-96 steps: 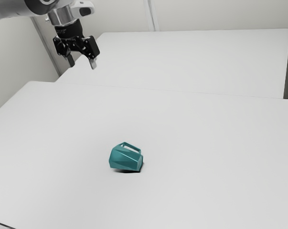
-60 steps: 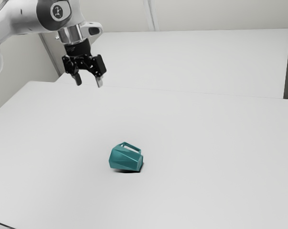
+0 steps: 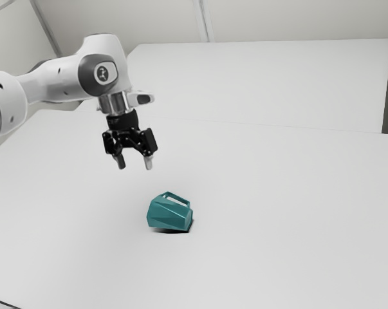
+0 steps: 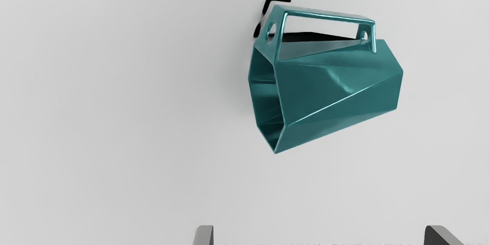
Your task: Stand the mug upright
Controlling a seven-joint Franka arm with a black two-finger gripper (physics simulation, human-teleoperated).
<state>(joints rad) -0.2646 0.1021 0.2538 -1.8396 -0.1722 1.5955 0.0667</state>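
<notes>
Table (image 3: pixel 277 225): white, under the mug (image 3: pixel 170 215)
Mug: blue-green, lying on its side
Gripper (image 3: pixel 135 167): higher than the mug, fingers apart

"Anything you can read?"
"No words or numbers. There is a round badge (image 3: pixel 105 73) on the arm (image 3: pixel 58 80), though, in the upper left of the exterior view."
"What's on it?"
"A small dark mark on a pale ground, with a dark grey cover (image 3: pixel 86 77) around the badge."
"A letter? A logo?"
"Can't tell. It's too small to make out."
</notes>
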